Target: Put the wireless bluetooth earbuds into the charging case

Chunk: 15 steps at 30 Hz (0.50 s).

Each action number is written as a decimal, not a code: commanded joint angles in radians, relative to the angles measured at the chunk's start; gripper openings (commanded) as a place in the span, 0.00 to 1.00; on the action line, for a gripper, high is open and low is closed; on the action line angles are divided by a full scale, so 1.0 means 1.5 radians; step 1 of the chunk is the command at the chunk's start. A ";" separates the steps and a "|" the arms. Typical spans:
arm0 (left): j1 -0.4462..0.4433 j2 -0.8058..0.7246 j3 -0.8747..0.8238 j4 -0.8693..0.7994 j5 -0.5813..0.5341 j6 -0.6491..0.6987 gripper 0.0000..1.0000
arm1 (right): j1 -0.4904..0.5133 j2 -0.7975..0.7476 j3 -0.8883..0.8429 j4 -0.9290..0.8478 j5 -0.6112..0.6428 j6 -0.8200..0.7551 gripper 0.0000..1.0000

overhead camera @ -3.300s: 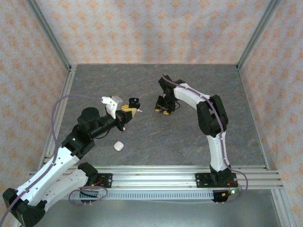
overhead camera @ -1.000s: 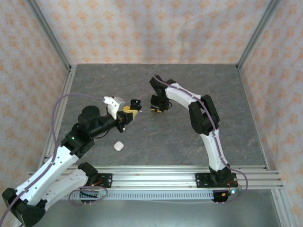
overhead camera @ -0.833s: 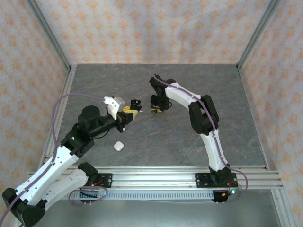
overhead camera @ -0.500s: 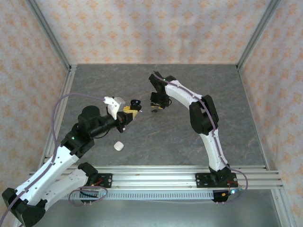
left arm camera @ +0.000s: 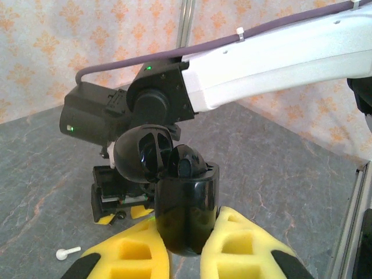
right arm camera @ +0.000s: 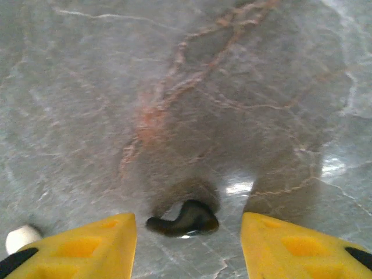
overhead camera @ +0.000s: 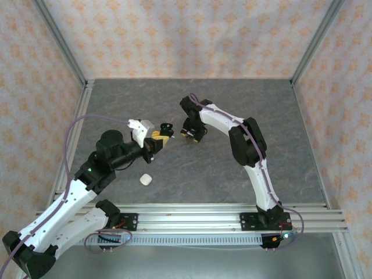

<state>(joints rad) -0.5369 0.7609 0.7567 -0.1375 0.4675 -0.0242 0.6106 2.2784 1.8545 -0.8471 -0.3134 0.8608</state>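
One black earbud (right arm camera: 183, 218), small, glossy and curved, lies on the grey veined tabletop (right arm camera: 232, 87) at six o'clock, between the wide-spread fingers of my right tool (right arm camera: 187, 229), which grips nothing. White earbud (right arm camera: 21, 237) at eight o'clock. My left tool (left arm camera: 185, 256) clamps the open black charging case (left arm camera: 186, 197). Orange-patterned walls (overhead camera: 174, 35) all round.

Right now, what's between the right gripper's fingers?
One black earbud, lying on the table inside the open right gripper, touching neither finger. The right wrist view shows it.
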 commanded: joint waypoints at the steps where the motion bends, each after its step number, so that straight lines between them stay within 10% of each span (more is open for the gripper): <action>1: -0.004 -0.007 0.020 -0.013 0.010 0.016 0.00 | 0.004 -0.023 -0.018 0.044 0.009 0.077 0.50; 15: -0.003 -0.016 0.024 -0.041 0.017 0.027 0.00 | 0.004 0.003 -0.017 0.030 0.031 0.081 0.37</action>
<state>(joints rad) -0.5369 0.7601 0.7570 -0.1806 0.4717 0.0002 0.6106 2.2665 1.8271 -0.7998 -0.2958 0.9905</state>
